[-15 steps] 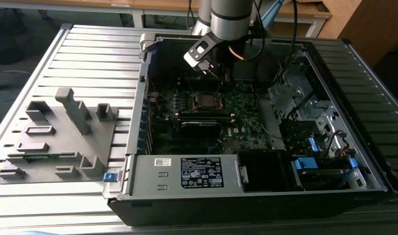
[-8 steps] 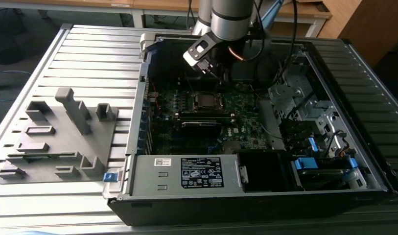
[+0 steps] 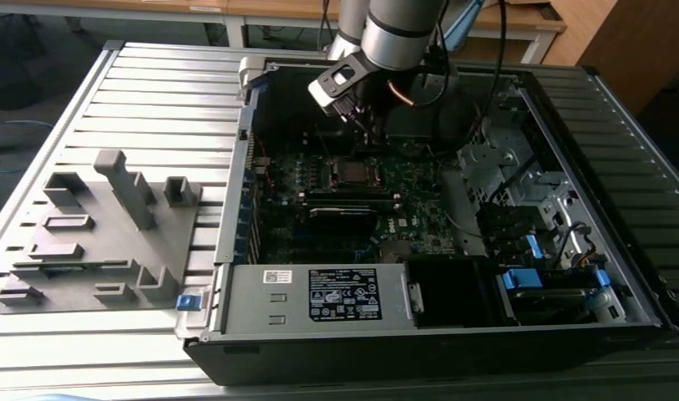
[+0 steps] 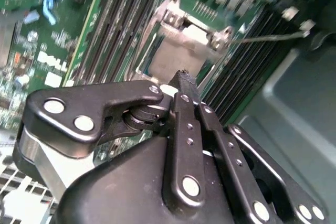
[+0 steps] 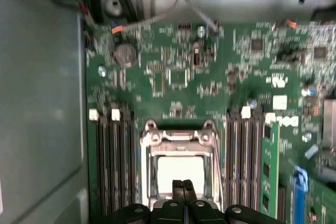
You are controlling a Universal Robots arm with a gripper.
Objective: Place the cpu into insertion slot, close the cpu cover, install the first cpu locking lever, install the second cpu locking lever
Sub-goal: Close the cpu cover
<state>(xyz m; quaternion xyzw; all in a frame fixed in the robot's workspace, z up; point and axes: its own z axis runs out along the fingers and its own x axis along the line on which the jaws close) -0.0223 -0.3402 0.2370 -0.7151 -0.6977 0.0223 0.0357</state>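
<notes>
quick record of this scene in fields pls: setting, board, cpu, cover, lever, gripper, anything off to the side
setting: open black computer case on a slatted metal table
board: green motherboard
cpu: small square silver-grey chip, sitting inside the cover's cut-out
cover: thin silver metal frame, looks lowered around the chip
lever: thin metal rod sticking out beside the frame; latched or not, cannot tell
gripper: black two-finger gripper, fingers together, tips over the chip
side: grey moulded fixture tray, on the exterior view's left
</notes>
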